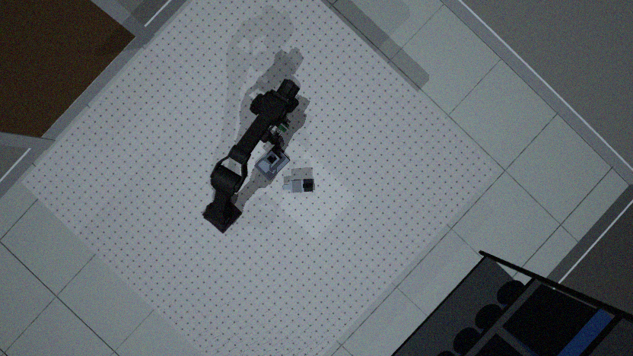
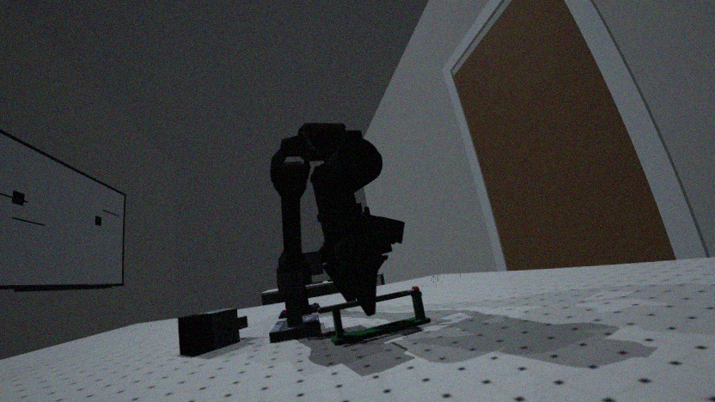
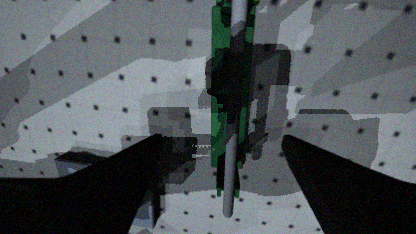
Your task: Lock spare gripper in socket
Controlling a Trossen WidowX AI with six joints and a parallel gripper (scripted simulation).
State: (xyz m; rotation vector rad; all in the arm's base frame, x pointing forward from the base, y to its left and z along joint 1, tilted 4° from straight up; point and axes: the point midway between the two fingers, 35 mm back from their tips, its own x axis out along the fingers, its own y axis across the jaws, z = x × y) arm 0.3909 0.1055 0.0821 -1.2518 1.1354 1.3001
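The grey lock pin [image 2: 394, 295] [image 3: 228, 175] lies level across the two posts of a green rack [image 2: 400, 325] [image 3: 218, 132] [image 1: 282, 128], its red head at the far post. My gripper [image 2: 362, 306] [image 3: 221, 139] is open around the middle of the pin, one finger on each side; the wrist view shows a gap on both sides. The mount [image 1: 265, 167] [image 2: 295, 331] stands beside the rack; whether anything is in its socket is hard to tell. The spare gripper [image 1: 297, 185] [image 2: 210, 331] is a dark block lying apart from the mount, its short spigot [image 2: 242, 321] pointing toward it.
The arm's base [image 1: 222, 215] stands on the dotted table top [image 1: 376, 185]. The arm arches over beside the mount, whose edge shows at lower left in the wrist view. A dark shelf unit [image 1: 544, 309] stands beyond the table's corner.
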